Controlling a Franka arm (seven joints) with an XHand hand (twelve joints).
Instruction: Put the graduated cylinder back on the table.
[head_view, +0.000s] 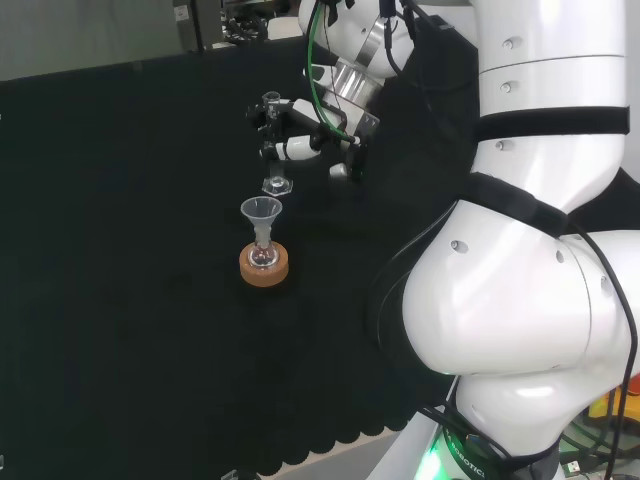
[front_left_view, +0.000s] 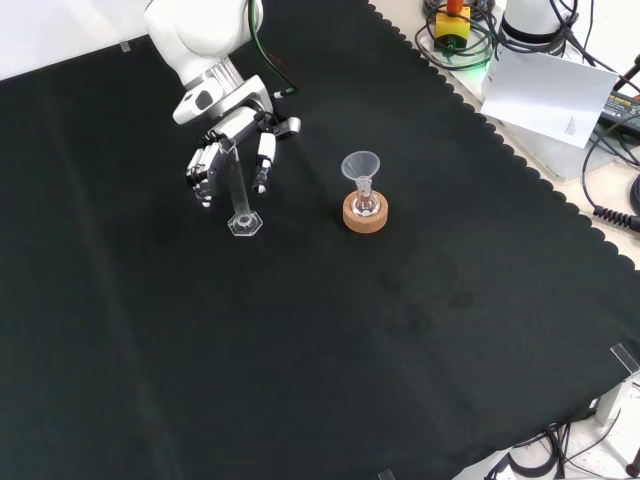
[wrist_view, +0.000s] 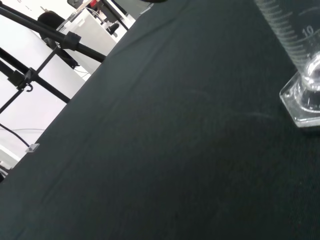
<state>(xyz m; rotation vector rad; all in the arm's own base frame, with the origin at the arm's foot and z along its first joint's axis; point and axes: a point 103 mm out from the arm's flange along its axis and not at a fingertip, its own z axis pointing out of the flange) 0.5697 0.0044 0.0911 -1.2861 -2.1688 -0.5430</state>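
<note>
1. One clear graduated cylinder (front_left_view: 240, 195), hexagonal foot, printed scale marks, stands upright on the black cloth (front_left_view: 350, 350).
2. Hand (front_left_view: 225, 150) has its fingers spread beside the cylinder's upper part.
3. Funnel-topped flask (front_left_view: 362, 185) on cork ring (front_left_view: 365, 214) stands nearby.

Black cloth (front_left_view: 420, 300) — clear cylinder (front_left_view: 240, 195) — tan cork ring (front_left_view: 364, 215).
</note>
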